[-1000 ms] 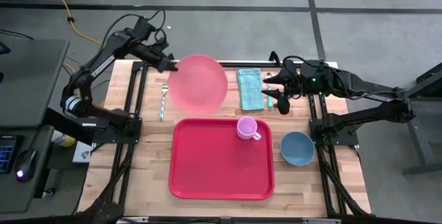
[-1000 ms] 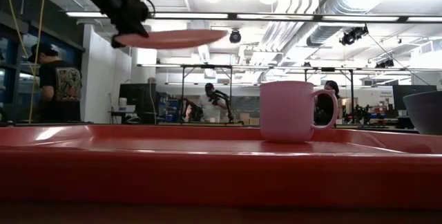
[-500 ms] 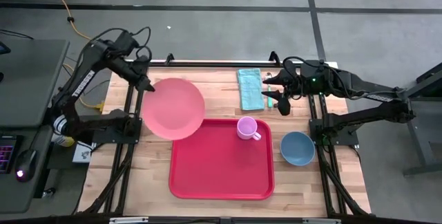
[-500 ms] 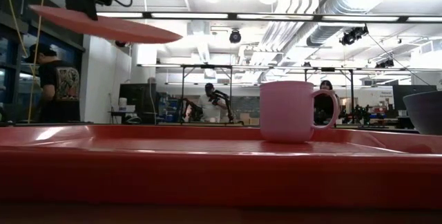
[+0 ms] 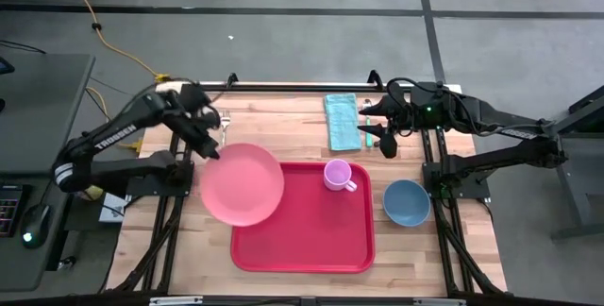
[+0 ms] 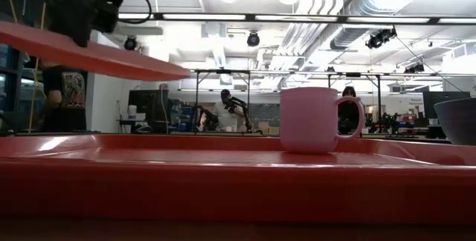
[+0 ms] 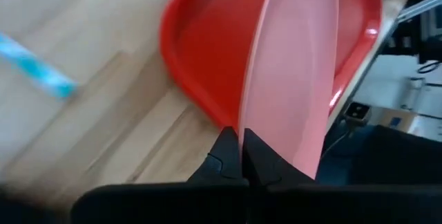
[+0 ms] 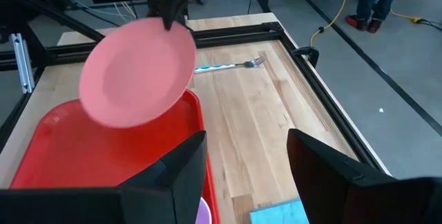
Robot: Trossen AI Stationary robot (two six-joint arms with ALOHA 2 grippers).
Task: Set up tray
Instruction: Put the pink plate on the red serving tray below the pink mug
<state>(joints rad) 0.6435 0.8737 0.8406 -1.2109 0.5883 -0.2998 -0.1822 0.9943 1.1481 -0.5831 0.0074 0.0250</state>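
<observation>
left gripper [image 5: 209, 154] grips round pink plate [image 5: 242, 184] over glossy red tray [image 5: 302, 249]

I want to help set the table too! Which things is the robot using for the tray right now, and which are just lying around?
In use:
- large flat red plastic tray
- round pink plate, gripped at its rim by the left gripper

Lying about:
- pink mug, standing on the tray
- blue bowl
- teal folded cloth
- fork
</observation>
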